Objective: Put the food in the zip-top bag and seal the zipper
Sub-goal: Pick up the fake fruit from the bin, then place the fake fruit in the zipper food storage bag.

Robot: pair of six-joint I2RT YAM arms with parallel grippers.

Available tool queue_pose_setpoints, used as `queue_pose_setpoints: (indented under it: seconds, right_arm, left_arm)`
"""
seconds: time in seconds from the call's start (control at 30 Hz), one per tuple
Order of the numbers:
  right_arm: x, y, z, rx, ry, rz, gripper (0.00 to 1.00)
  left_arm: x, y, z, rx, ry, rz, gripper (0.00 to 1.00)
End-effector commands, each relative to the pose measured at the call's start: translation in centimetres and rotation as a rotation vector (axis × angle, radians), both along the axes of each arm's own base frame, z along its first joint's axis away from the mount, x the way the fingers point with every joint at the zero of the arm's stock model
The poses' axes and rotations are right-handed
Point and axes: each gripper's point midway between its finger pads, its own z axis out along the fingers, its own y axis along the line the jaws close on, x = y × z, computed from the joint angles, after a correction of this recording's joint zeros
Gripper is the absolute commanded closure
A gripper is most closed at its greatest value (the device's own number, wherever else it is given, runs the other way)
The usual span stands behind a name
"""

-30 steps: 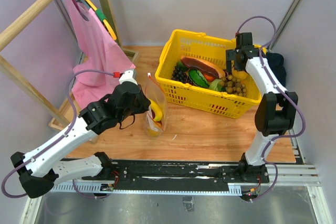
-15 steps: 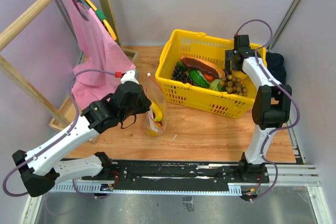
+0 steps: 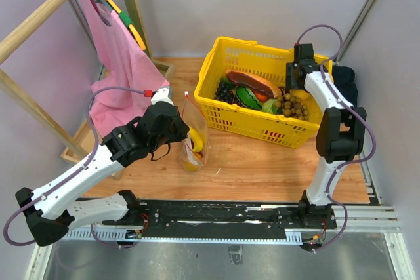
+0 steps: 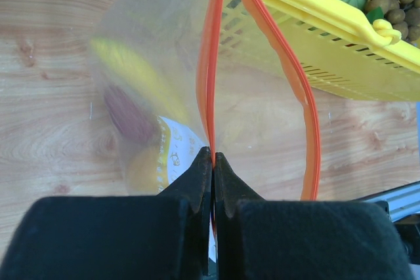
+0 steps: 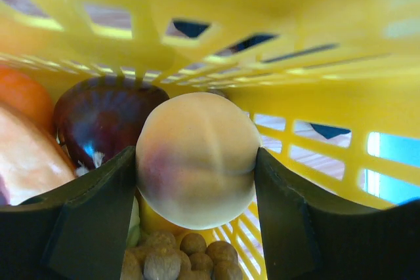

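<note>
Pinches the peach-like fruit (image 5: pixel 197 155) between the two dark pads of the right claw (image 5: pixel 197 188), spread only as wide as the fruit, down inside the yellow basket (image 5: pixel 315 44). Smooth, matt and round, cream-orange with a purplish blush and a moulded seam. Just behind it, a glossy dark purplish piece (image 5: pixel 98 122); below, a knobbly cluster of tan-brown balls (image 5: pixel 187 257); at the left edge, an orange piece (image 5: pixel 23 96).

Nips the zipper (image 4: pixel 209 63) with the left claw (image 4: pixel 212 162), closed tight on the near lip of that thin red-orange strip. Holds up the zip-top bag (image 4: pixel 144 57) on the wooden desk (image 4: pixel 52 129), just beside the basket wall. Thin, clear, crinkly film, gaping at the mouth, with the far lip bowed away in a loop. Through the film, blurred: a yellow curved piece (image 4: pixel 125 73) and a dark red piece (image 4: pixel 128 113).

Judged partway through: some food bagged, the peach gripped but not yet carried out, more pieces waiting in the basket, sealing not begun.
</note>
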Motion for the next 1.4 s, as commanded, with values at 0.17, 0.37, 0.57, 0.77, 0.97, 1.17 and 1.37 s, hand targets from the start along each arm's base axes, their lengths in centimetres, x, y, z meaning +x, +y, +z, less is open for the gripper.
queue_pose_setpoints:
  seconds: [0.17,0.37,0.57,0.77,0.97,1.17,1.37]
  right_arm:
    - [-1.7,1.1,6.0,0.044,-0.118,0.068,0.79]
    - [-2.7,2.6,9.1,0.088,-0.188,0.129,0.86]
    - [-4.0,5.5,12.1,0.161,-0.277,0.217,0.9]
    - [-6.0,9.6,15.4,0.222,-0.364,0.349,0.92]
    - [-8.9,13.6,19.1,0.292,-0.456,0.503,0.93]
    - [-12.6,19.7,22.5,0.482,-0.534,0.745,0.94]
    - [-17.0,26.0,24.1,0.583,-0.551,0.981,0.94]
  left_arm:
    - [0.5,-0.1,1.5,-0.025,-0.032,0.008,1.0]
    - [0.5,-0.1,1.6,-0.025,-0.033,0.008,1.0]
    - [0.5,-0.3,1.6,-0.03,-0.032,0.002,1.0]
    - [0.6,-0.4,1.6,-0.035,-0.034,0.004,0.99]
    - [0.7,-0.5,1.7,-0.041,-0.037,0.003,0.99]
    - [0.7,-0.5,2.0,-0.045,-0.042,0.009,1.0]
    - [0.7,-0.4,2.2,-0.053,-0.046,0.017,1.0]
